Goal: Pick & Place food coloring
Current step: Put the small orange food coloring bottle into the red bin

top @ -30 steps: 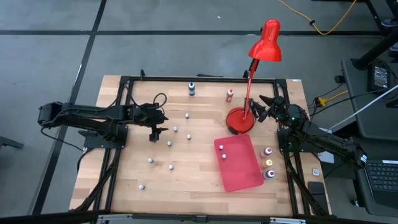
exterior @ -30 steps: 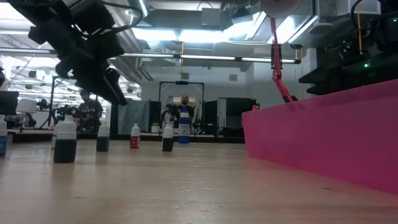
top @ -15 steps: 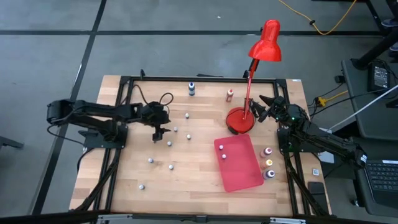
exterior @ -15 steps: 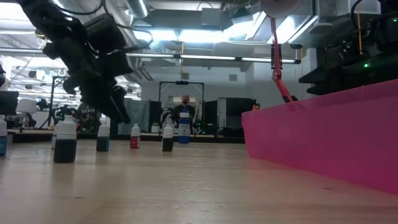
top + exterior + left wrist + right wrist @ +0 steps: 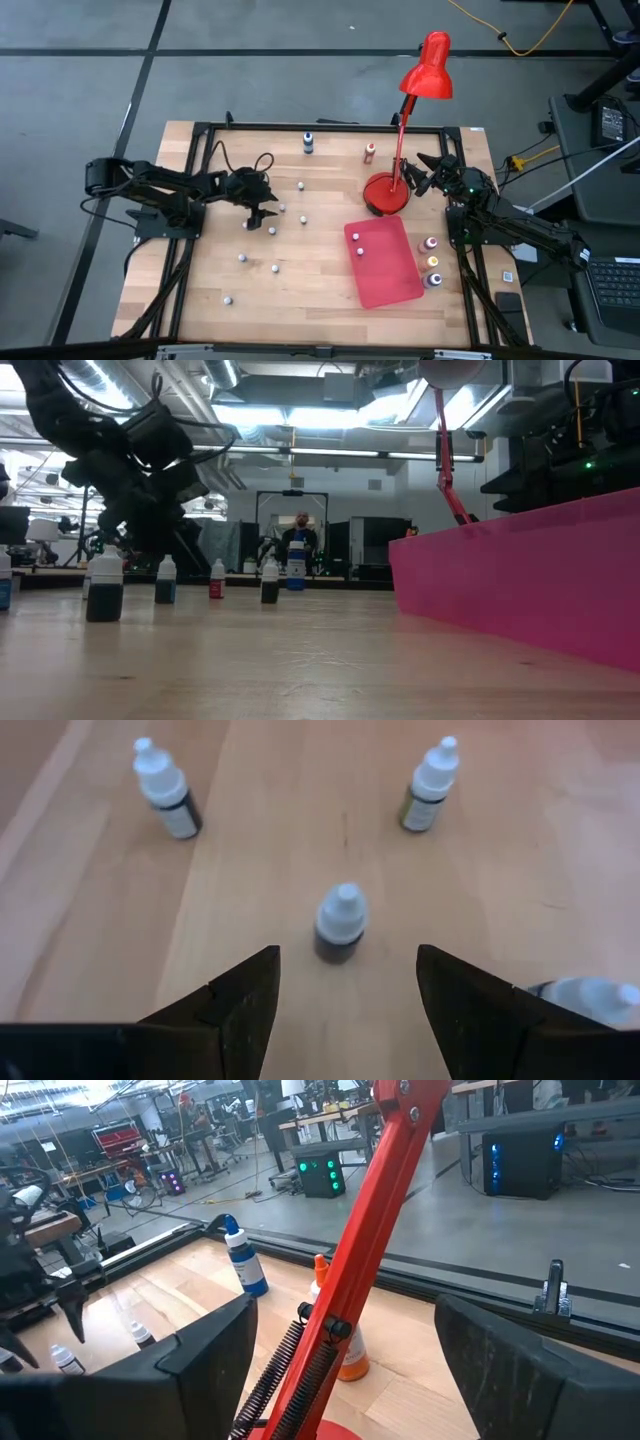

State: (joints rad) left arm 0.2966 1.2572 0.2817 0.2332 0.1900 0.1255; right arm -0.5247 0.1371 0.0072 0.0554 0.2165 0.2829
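Several small whitish-capped food coloring bottles stand upright on the wooden table (image 5: 320,290), such as one (image 5: 272,230) left of the centre. A blue one (image 5: 308,143) and an orange one (image 5: 370,151) stand near the far edge. Two bottles stand on the red mat (image 5: 385,262), and three coloured ones (image 5: 433,262) stand to its right. My left gripper (image 5: 260,211) is open and low over the table. In its wrist view the gripper (image 5: 345,952) points at a dark bottle (image 5: 340,918) just ahead of the fingertips, untouched. My right gripper (image 5: 425,176) waits open beside the lamp.
A red desk lamp stands with its round base (image 5: 385,193) on the table right of centre, and its arm (image 5: 375,1220) crosses right in front of my right gripper (image 5: 340,1370). Two more bottles (image 5: 165,800) (image 5: 430,798) stand beyond the left gripper. A black frame rims the table.
My left gripper has come down toward the table and moved a little toward the right edge, closing on the small bottles left of centre. Its fingers stay open. No bottle has moved.
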